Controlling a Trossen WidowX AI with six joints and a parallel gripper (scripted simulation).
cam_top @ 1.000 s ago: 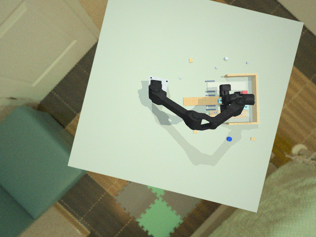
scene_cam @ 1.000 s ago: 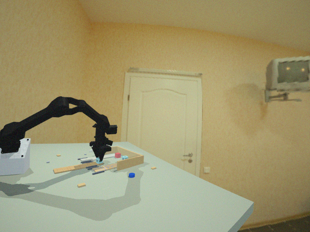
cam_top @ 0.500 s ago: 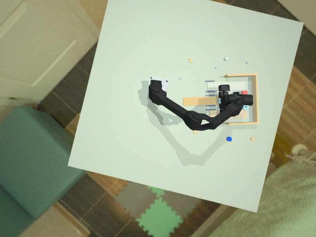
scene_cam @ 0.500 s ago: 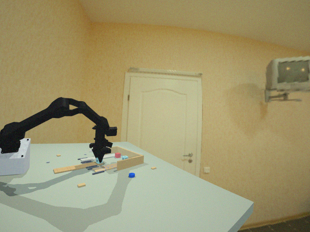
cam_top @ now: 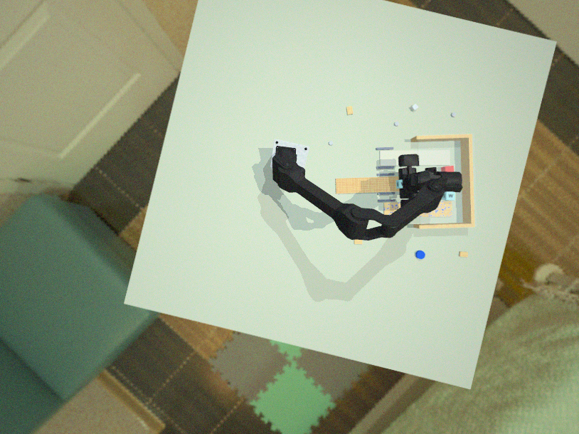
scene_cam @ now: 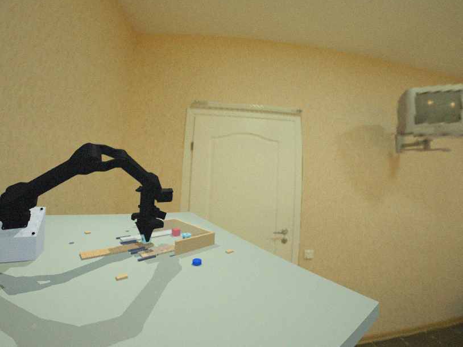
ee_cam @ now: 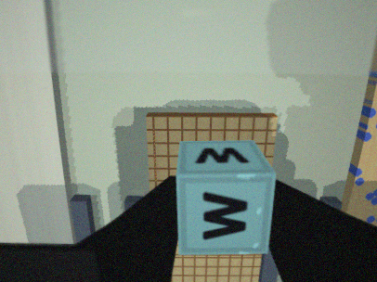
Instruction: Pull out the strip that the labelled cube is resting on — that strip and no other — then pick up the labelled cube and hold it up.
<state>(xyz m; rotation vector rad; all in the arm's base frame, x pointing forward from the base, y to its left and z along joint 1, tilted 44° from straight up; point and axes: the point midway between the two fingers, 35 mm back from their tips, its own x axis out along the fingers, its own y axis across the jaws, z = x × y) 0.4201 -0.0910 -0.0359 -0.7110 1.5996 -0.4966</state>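
My gripper is shut on a light blue cube marked W. The cube is over the far part of the tan grid-patterned strip, low down; whether it touches the strip is hidden. That strip reaches well out of the open side of the wooden frame, its far end just past the dark guides. A second light blue cube, also marked W, is inside the frame.
The wooden frame surrounds three sides. A white strip and a blue-speckled strip flank the grid strip. A red cube is inside. A blue disc and small blocks lie outside.
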